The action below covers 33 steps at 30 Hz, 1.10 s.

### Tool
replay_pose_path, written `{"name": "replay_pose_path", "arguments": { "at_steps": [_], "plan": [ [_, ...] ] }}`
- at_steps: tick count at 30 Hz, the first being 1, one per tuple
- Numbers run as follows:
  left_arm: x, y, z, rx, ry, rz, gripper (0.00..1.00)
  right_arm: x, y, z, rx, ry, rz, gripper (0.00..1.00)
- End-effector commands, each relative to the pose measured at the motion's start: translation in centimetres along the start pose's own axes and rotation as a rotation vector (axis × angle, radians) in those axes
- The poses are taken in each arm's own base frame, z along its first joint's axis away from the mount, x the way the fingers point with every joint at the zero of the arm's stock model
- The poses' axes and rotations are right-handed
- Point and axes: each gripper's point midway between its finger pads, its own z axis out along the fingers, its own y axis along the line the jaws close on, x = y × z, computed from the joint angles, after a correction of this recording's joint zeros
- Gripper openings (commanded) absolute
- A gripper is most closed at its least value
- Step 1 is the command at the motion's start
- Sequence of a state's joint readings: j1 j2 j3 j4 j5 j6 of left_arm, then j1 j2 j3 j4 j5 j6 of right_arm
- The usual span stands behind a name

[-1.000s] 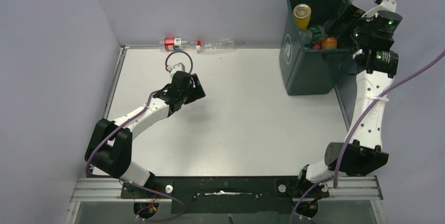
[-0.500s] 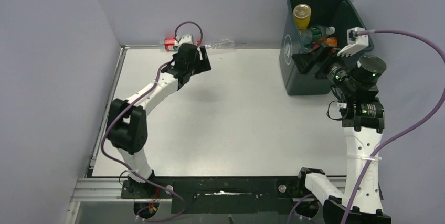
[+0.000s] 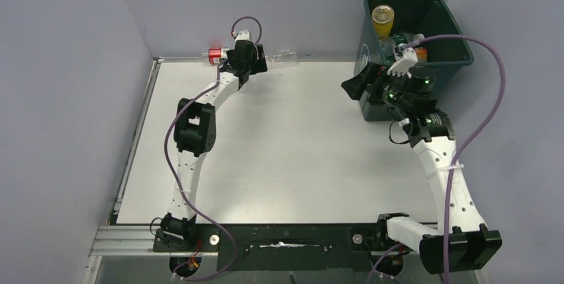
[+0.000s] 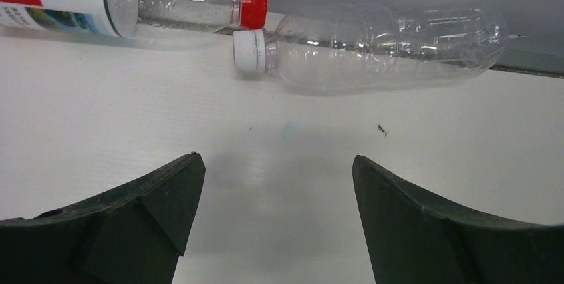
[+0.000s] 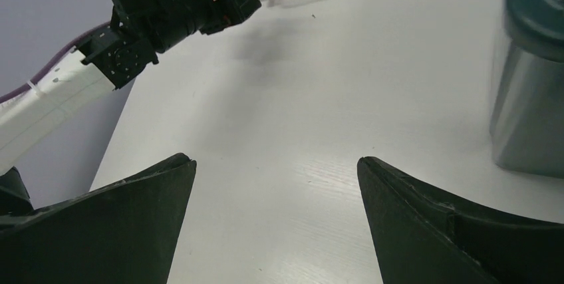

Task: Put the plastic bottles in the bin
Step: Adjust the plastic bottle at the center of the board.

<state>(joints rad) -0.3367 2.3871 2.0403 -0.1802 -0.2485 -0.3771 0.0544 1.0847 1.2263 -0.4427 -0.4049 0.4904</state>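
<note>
Two plastic bottles lie end to end along the table's far edge. One has a red label and red cap (image 4: 133, 4) (image 3: 216, 55); the other is clear with a white cap (image 4: 379, 41) (image 3: 282, 58). My left gripper (image 4: 278, 161) (image 3: 247, 64) stands open just short of them, nothing between its fingers. The dark green bin (image 3: 379, 101) (image 5: 532, 98) stands at the far right and holds several bottles, among them an orange one (image 3: 382, 19). My right gripper (image 5: 276, 161) (image 3: 362, 84) hangs open and empty over the table by the bin's left side.
Grey walls close in the table on the left, the back and the right. The left arm stretches in a long line up the left half of the table (image 3: 292, 157). A purple cable (image 3: 492, 84) loops over the bin from the right arm.
The left arm has stretched to the far edge, up to the two bottles. The right gripper has come out of the bin and swung left and down over the table.
</note>
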Motion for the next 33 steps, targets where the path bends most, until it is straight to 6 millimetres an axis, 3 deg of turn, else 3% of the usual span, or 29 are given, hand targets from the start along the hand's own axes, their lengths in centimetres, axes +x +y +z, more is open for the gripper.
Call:
{"name": "replay_pose_path", "arguments": {
  "at_steps": [1, 7, 13, 19, 27, 30, 33],
  "plan": [
    [-7.8, -2.6, 0.6, 0.137, -0.211, -0.050, 0.83, -0.7, 1.5, 3.2, -0.014, -0.019, -0.047, 0.98],
    [-10.3, -4.6, 1.3, 0.252, -0.325, -0.142, 0.83, 2.1, 2.7, 7.3, -0.025, 0.081, -0.078, 0.98],
    [-11.2, -8.0, 1.6, 0.372, -0.469, -0.139, 0.83, 4.1, 2.7, 8.7, -0.027, 0.129, -0.071, 0.98],
    [-9.2, -11.1, 3.4, 0.420, -0.533, -0.083, 0.86, 5.2, 2.3, 8.7, -0.023, 0.149, -0.067, 0.98],
    [-7.7, -10.3, 5.9, 0.393, -0.542, -0.098, 0.89, 6.8, 2.0, 8.5, -0.030, 0.178, -0.070, 0.98],
    [-5.5, -10.5, 6.5, 0.405, -0.474, -0.093, 0.87, 6.8, 1.9, 8.2, -0.030, 0.173, -0.078, 0.98],
    [-2.3, -11.3, 5.8, 0.422, -0.384, -0.071, 0.85, 6.7, 2.0, 7.9, -0.032, 0.166, -0.080, 0.98]
  ]
}}
